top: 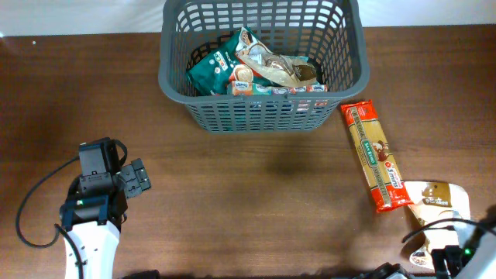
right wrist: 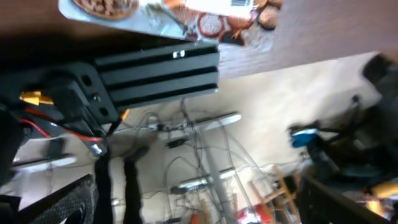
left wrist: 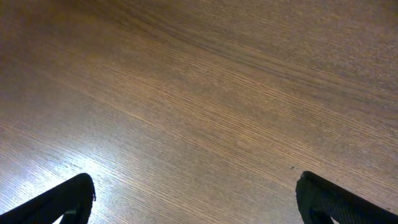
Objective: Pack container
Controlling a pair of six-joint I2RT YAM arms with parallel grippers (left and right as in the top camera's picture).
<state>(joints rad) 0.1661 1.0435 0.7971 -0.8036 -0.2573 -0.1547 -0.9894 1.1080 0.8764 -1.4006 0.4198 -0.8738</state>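
The container (top: 256, 116), a dark grey slotted basket, stands at the back centre of the table. It holds a green packet (top: 213, 70), a clear bag of snacks (top: 275, 66) and other packets. A long red pasta packet (top: 373, 155) lies on the table to its right. A pale packet (top: 439, 203) (right wrist: 168, 14) lies near the front right edge. My left gripper (top: 138, 178) (left wrist: 196, 193) is open over bare wood at the front left, holding nothing. My right gripper (right wrist: 205, 199) is open and empty past the table's front edge, just below the pale packet. Only part of the right arm (top: 457, 260) shows in the overhead view.
The wooden table (top: 256, 201) has a black rail (right wrist: 158, 71) along its front edge. Beyond that edge the right wrist view shows cables, stands and clutter on the floor (right wrist: 205, 155).
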